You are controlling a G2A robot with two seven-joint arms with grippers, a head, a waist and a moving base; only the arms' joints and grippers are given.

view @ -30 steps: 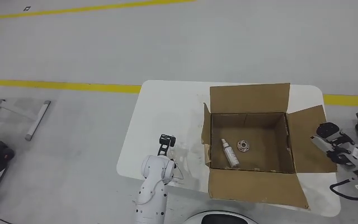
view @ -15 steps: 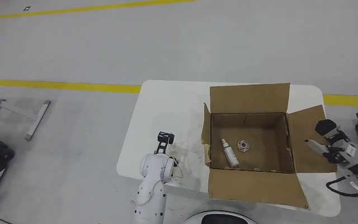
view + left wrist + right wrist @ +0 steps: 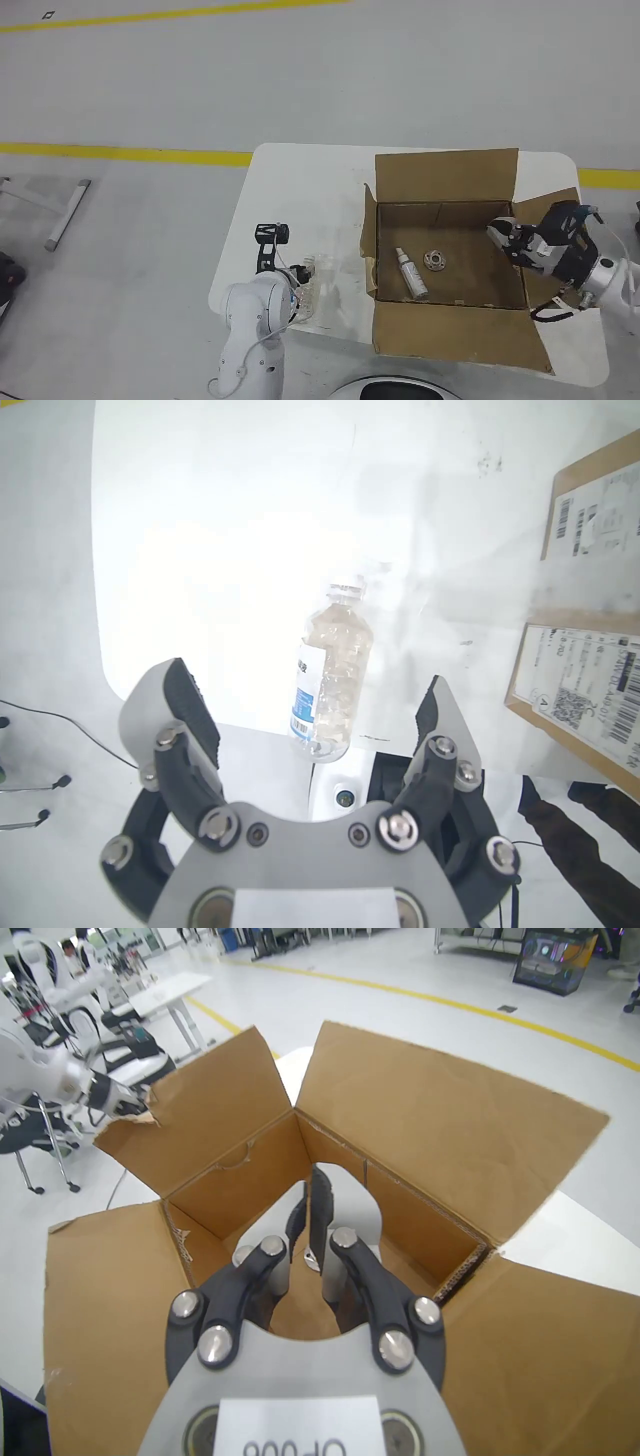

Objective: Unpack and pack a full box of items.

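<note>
An open cardboard box [image 3: 448,178] [image 3: 440,1128] stands on the right half of the white table [image 3: 300,180]. On its floor lie a white spray bottle [image 3: 410,274] and a small round part [image 3: 434,260] [image 3: 311,1262]. A clear plastic bottle [image 3: 308,280] [image 3: 330,680] lies on its side on the table, left of the box and near the front edge. My left gripper [image 3: 310,695] [image 3: 292,275] hangs open above that bottle without touching it. Shut and holding nothing, my right gripper [image 3: 311,1208] [image 3: 503,235] is over the box's right inner wall, pointing into the box.
All the box flaps [image 3: 458,335] are folded outward; the right one [image 3: 552,250] lies under my right arm. Shipping labels [image 3: 585,700] cover the box's outer left side. Bare tabletop [image 3: 225,525] stretches left of the box. Other robots and tables [image 3: 75,1053] stand off in the room.
My right arm has swung left from the table's right edge to above the box's right side. My left arm has shifted left, and the clear bottle now shows beside it.
</note>
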